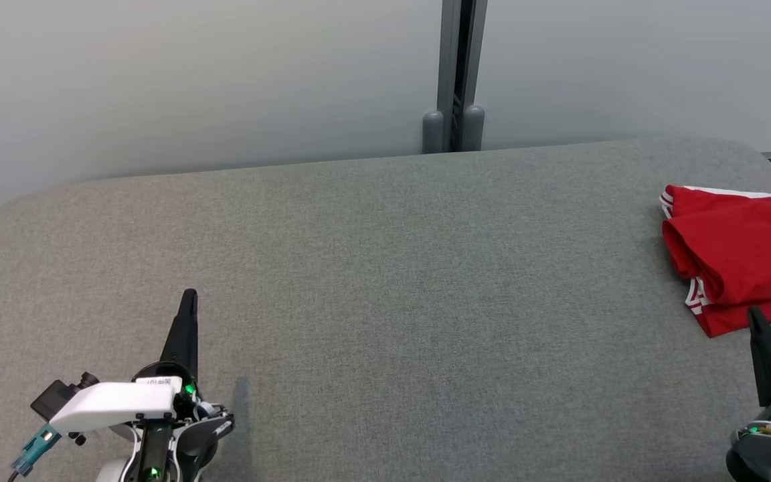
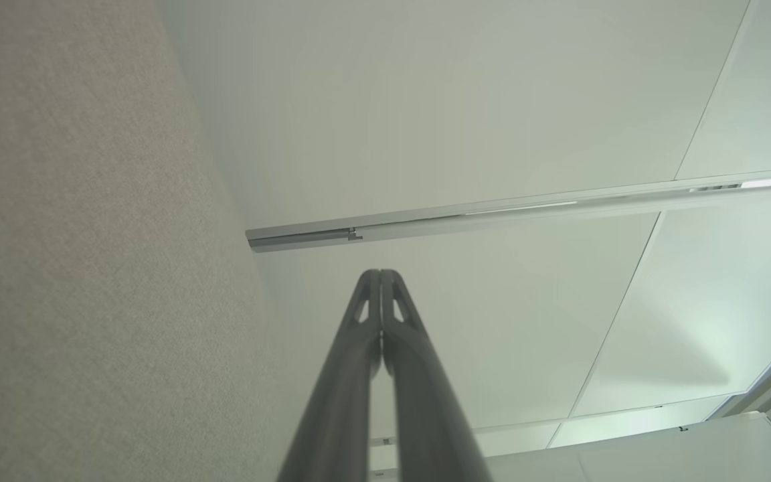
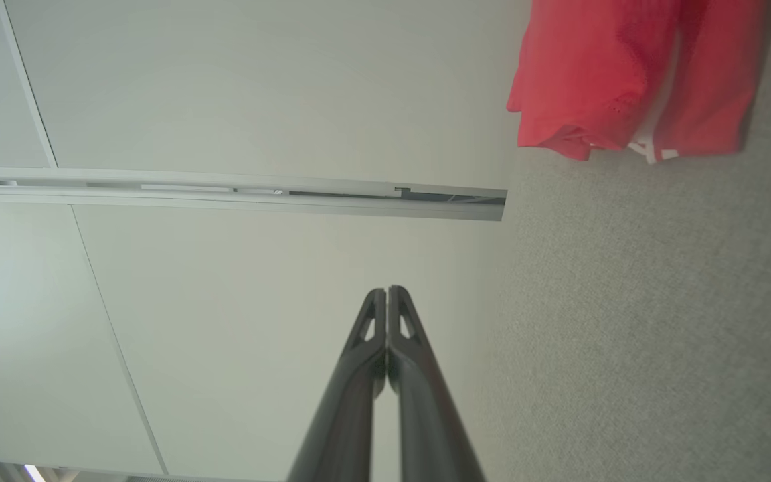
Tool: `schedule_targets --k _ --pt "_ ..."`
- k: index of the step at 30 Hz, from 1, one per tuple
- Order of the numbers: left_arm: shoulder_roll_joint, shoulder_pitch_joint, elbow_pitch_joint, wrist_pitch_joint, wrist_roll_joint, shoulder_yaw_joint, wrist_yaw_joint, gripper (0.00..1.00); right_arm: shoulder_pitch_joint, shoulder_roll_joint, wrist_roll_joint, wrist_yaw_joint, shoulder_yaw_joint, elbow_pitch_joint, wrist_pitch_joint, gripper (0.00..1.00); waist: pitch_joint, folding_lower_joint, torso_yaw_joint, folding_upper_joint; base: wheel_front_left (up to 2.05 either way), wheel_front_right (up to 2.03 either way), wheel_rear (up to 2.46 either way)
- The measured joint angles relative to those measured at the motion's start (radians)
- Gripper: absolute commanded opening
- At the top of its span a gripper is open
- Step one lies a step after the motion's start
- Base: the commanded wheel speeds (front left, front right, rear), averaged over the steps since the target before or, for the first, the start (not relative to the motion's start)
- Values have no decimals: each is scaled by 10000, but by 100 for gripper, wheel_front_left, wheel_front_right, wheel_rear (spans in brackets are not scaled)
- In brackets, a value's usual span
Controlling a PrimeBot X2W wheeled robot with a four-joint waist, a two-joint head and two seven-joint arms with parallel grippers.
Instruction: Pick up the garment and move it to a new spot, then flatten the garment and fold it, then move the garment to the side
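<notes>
The red garment with white trim [image 1: 740, 254] lies loosely doubled over at the far right of the grey fabric-covered surface [image 1: 385, 268], running off the head view's right edge. Nothing holds it. Whether this heap awaits its first lift or is already set aside cannot be told, though its layers look rumpled rather than neat.

If the pick-up is the step in hand, the right end effector [image 1: 755, 314] is the one to use, as it sits just beside the garment's near hem. It should spread its fingers first, come down over a thick ridge of cloth rather than a flat single layer, and pinch deep enough that the layers rise together. Grabbing only the striped hem risks the rest trailing and dragging.

Both arms are raised above the near edge of the surface, fingers pointing away from the robot. The left end effector [image 1: 189, 298] is well apart from the garment, its fingers pressed together on nothing. The right one's fingers are likewise pressed together and empty, as its wrist view confirms.
</notes>
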Motion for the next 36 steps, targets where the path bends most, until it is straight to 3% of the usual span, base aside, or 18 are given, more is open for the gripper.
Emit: schedule_targets --k 36 --pt "-12 -35 13 69 -198 58 -27 0 -14 27 150 2 -146 19 144 0 -26 1 -22 0 0 0 0"
